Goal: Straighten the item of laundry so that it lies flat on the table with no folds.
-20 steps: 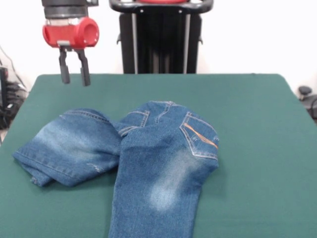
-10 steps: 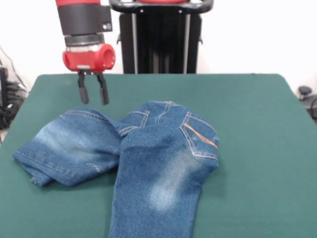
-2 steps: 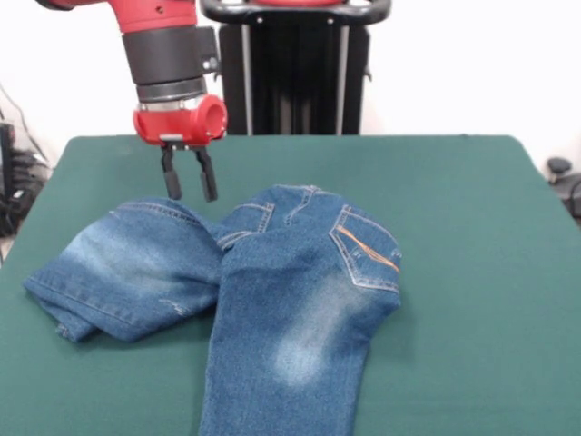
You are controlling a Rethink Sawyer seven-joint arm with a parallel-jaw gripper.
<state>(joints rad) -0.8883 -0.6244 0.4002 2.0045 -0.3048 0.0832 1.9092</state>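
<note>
Front view has the jeans [image 3: 272, 291] sitting in the lower-middle of the frame on the table [image 3: 472, 227], and they're pretty bunched up: one leg is doubled over toward the left side into a rounded lump, the other runs straight down and off the bottom edge, and the waistband with its stitched pocket sits roughly center. The gripper [image 3: 189, 184] hangs in the upper left, just above the far edge of that folded-over leg, fingers parted a bit with nothing between them, not touching denim as far as I can tell. My read is the step here is getting a pinch on the folded leg so it can be pulled out. To do that well I'd come down right on the fold's top edge and grab only the upper layer, not both, otherwise the whole lump just slides. Then drag outward toward the left and low to the table so the leg unrolls instead of flipping. Watch out that the waist doesn't get tugged along with it.
</note>
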